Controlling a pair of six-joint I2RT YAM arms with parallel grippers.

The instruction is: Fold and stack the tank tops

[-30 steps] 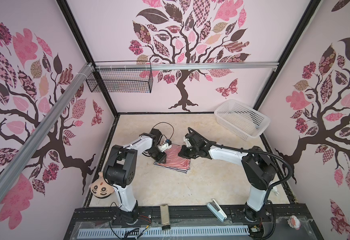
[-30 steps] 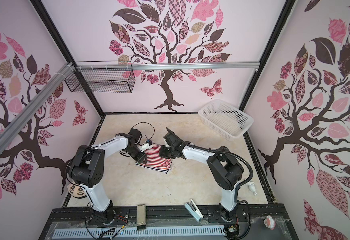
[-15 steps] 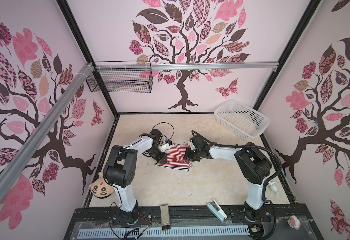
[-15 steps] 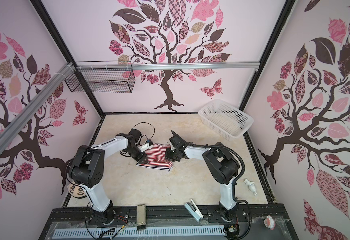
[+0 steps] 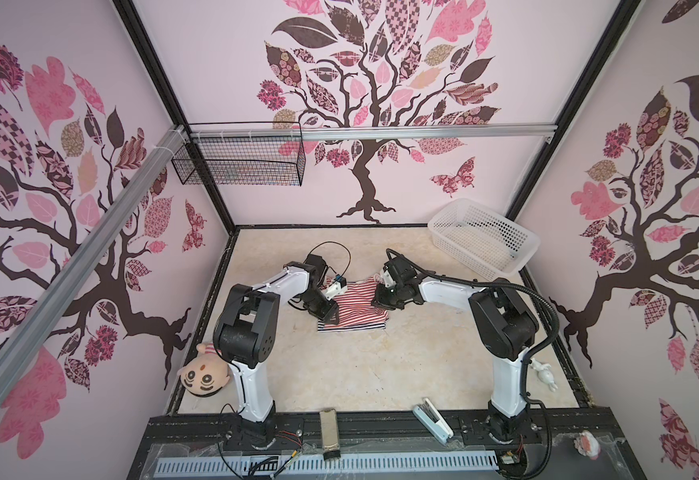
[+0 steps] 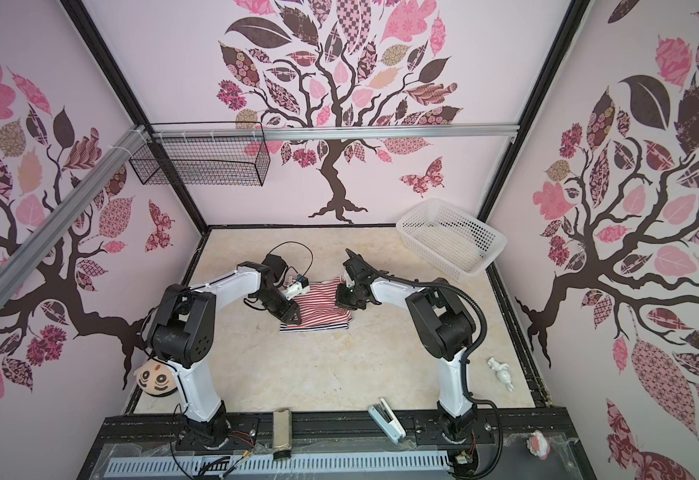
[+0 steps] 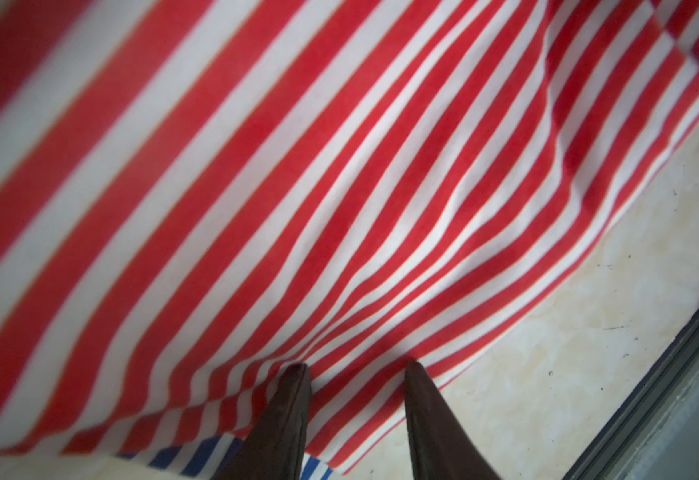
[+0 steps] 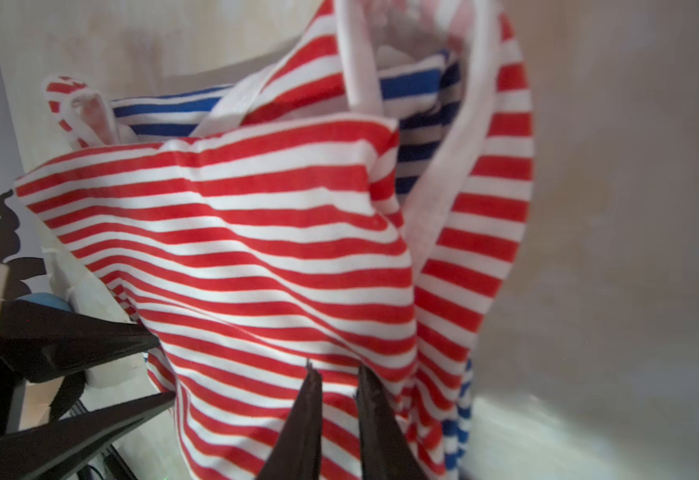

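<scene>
1. We've got the red top (image 5: 356,301) mid-bench (image 5: 339,374), lying on the navy top (image 5: 352,328), which peeks out along the near edge.
2. Left claw (image 7: 356,365): fingers partly spread, both tips down on the red top's edge, with fabric showing in the gap.
3. Right claw (image 8: 335,370): only a narrow gap, right up against a raised bunch of red top. We can't tell if it's gripping.
4. We see navy stripes under the red in both wrist views.

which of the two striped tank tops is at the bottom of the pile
The navy-and-white tank top: only its edge peeks out beneath the red-and-white tank top lying over it.
</scene>
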